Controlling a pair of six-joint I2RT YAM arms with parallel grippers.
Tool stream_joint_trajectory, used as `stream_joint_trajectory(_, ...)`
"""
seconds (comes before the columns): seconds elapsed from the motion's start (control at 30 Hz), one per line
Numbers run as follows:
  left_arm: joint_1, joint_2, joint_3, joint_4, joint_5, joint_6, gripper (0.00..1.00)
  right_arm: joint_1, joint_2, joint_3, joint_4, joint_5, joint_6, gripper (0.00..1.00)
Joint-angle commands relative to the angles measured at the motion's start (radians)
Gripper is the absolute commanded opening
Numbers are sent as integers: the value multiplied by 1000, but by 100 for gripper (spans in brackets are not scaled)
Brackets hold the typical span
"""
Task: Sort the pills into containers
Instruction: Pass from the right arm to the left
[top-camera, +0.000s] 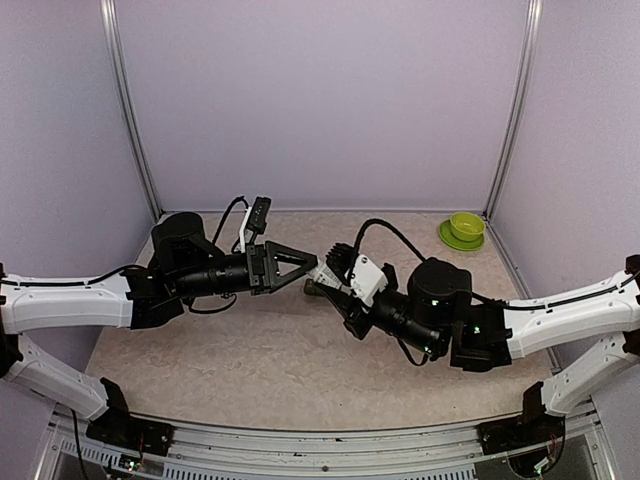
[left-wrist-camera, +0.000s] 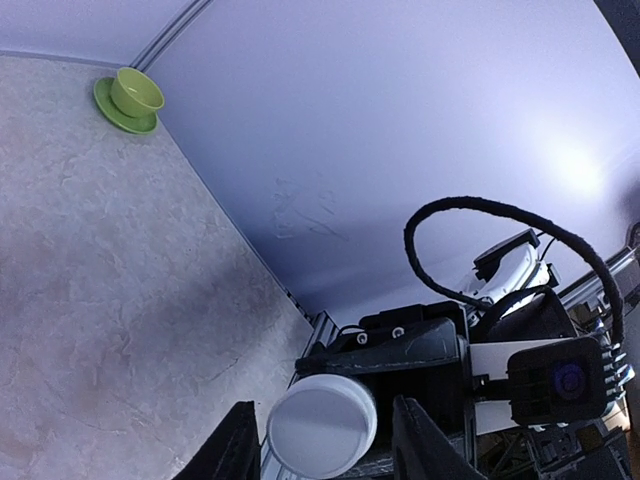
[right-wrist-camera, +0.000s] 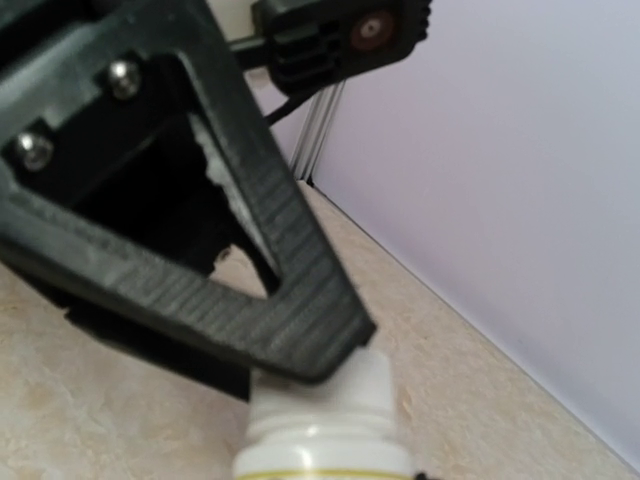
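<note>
Well, Sam, where are the two claws?
– In the middle of the desk, Mia. The left claw and the right claw meet tip to tip, up off the desk.
– What is the right claw doing?
– It is pinching a white bottle. The bottle lies on its side in the air, and its cap points at the left claw.
– And the left claw?
– It is spread a little. Its fingers stand on both sides of the cap. From its own camera I see a thin gap next to the cap. From the other wrist, one finger tip looks like it rests on the cap's edge.
– Where are the containers?
– On the desk, right under the spot where the claws meet. Only a small dark bit shows. The claws hide the rest, so I cannot tell if the lids are up or down.
– Anything else?
– A green bowl on its saucer, far off in the back right corner by the wall.
</note>
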Motion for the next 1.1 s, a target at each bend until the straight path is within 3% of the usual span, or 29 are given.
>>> stream_joint_trajectory(0.0,5,9,11,46,33,1,45,5,14,5,27,-2,9,26)
stream_joint_trajectory(0.33,4,-2,2,60,43,12,18,5,14,11,30,-16,29,26)
stream_joint_trajectory(0.73,-36,-14,-25,151,110,102,15,-3,-9,7,56,-156,250,26)
stream_joint_trajectory(0.93,-36,-19,-20,148,107,108,12,-4,-9,8,60,-158,257,27)
stream_joint_trajectory(1.07,-30,-21,-19,142,91,93,11,-4,2,12,45,-141,245,34)
